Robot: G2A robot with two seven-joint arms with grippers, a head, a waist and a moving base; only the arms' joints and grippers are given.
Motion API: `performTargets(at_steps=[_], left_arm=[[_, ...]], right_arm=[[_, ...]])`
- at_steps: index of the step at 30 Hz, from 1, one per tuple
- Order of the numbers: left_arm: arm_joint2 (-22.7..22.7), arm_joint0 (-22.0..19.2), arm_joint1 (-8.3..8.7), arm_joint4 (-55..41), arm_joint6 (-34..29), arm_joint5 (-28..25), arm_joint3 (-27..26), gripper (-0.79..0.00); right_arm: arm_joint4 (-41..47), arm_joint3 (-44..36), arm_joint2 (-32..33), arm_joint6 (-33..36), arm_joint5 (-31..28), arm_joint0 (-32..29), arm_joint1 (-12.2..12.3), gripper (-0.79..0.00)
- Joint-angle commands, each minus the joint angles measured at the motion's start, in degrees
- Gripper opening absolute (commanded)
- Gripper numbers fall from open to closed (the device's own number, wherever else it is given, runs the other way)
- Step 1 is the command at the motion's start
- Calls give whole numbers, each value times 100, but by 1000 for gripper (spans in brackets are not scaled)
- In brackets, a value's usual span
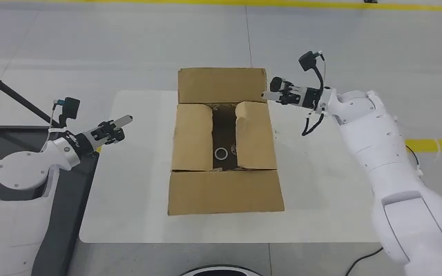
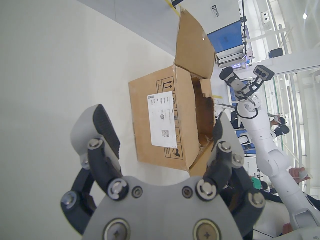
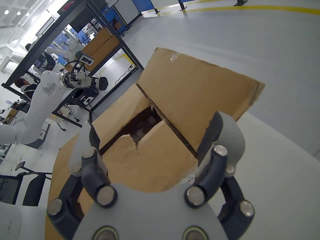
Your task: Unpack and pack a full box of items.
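A box [image 1: 224, 186] sits mid-bench [image 1: 138, 207], its two inner flaps [image 1: 192, 138] sagging over a gap where items [image 1: 221, 153] show. My left gripper [image 1: 124, 121] hovers left of it, spread and empty. My right gripper [image 1: 266, 94], also spread, is at the far right corner, likely placed to lift a flap.

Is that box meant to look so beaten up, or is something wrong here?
Yes, the cardboard box looks battered. Its two inner flaps have ragged, torn edges and curl instead of lying flat, leaving a gap over the opening. Nothing seems spilled on the table.
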Motion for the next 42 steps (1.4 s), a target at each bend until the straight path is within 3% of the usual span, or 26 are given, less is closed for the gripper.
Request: performTargets(at_steps=[1, 4, 8, 13, 17, 22, 27, 29, 42], left_arm=[[0, 0, 0, 0, 0, 0, 0, 0], [0, 0, 0, 0, 0, 0, 0, 0], [0, 0, 0, 0, 0, 0, 0, 0], [0, 0, 0, 0, 0, 0, 0, 0], [0, 0, 0, 0, 0, 0, 0, 0], [0, 0, 0, 0, 0, 0, 0, 0], [0, 0, 0, 0, 0, 0, 0, 0], [0, 0, 0, 0, 0, 0, 0, 0], [0, 0, 0, 0, 0, 0, 0, 0]], right_arm=[[182, 193, 19, 1, 0, -18, -31, 0], [597, 593, 65, 84, 152, 23, -122, 0], [1035, 767, 110, 257, 545, 79, -251, -55], [1281, 924, 85, 428, 967, 179, -439, -120], [1281, 924, 85, 428, 967, 179, -439, -142], [1281, 924, 85, 428, 967, 179, -439, -108], [705, 1175, -75, -221, 1187, 285, -515, -92], [866, 1140, -19, -135, 1092, 249, -538, 0], [994, 1129, 26, -72, 1039, 230, -545, 0]])
